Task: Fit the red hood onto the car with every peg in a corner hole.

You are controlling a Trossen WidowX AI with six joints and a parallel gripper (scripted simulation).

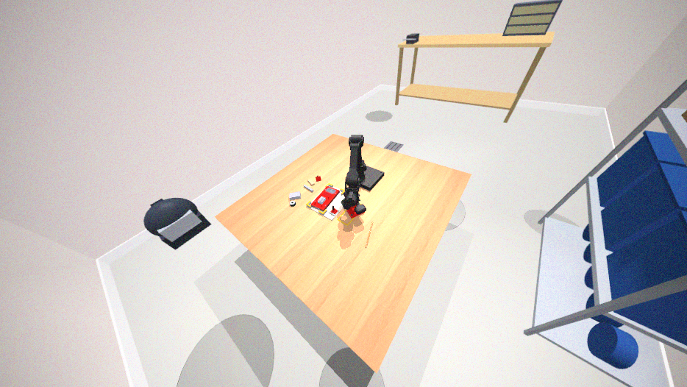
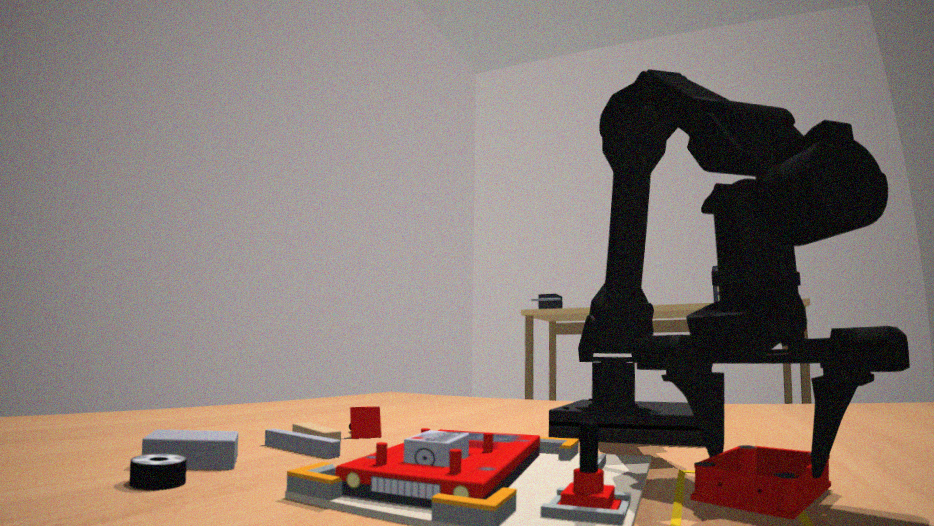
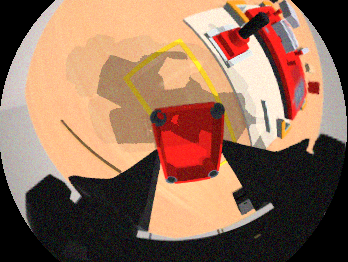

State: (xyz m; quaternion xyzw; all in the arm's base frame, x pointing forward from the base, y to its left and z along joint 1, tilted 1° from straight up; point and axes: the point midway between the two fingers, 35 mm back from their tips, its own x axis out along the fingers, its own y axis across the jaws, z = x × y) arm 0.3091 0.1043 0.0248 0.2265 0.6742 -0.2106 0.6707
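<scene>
The red hood (image 2: 745,491) (image 3: 189,139) (image 1: 353,207) rests on the table across the edge of a yellow outline (image 3: 141,95), to the right of the car. Its hollow side seems to face up. My gripper (image 2: 766,460) (image 3: 190,148) (image 1: 354,206) is lowered over it, with one finger on each side, shut on the hood. The red chassis (image 2: 477,465) (image 1: 324,196) (image 3: 290,73) sits in its grey jig with orange corners (image 2: 471,501). The grey engine block (image 2: 434,447) is in place, and red pegs (image 2: 381,452) (image 2: 455,460) stick up around it.
A grey stand with a red base and a black post (image 2: 588,488) (image 3: 241,38) sits between car and hood on a white mat (image 2: 542,480). Grey blocks (image 2: 189,447) (image 2: 301,442), a black wheel (image 2: 157,470) and a small red block (image 2: 364,421) lie left of the car. The arm's base (image 2: 627,418) is behind.
</scene>
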